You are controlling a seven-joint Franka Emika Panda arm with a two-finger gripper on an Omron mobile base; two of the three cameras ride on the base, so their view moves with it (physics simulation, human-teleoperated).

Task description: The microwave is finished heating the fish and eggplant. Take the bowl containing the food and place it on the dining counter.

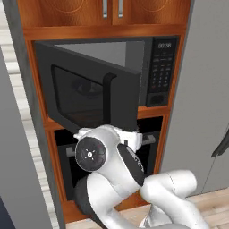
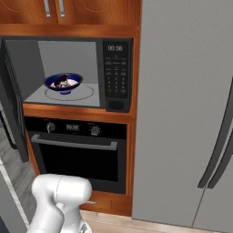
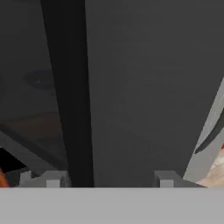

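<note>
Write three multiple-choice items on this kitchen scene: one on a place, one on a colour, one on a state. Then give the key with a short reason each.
1. Where does the bowl sit?
A. on the floor
B. inside the microwave, on its glass plate
C. on top of the oven

2. What colour is the bowl's outside?
A. cobalt blue
B. red
C. green

3. How does the microwave door stand?
A. fully shut
B. taken off
C. swung open

Key: 1 B, the right base view shows the bowl on the round plate inside the lit cavity. 2 A, its glossy wall is blue, with dark and pale food inside. 3 C, the left base view shows the door standing out from the cabinet, and the hand view has the claw close to its dark face.
</note>
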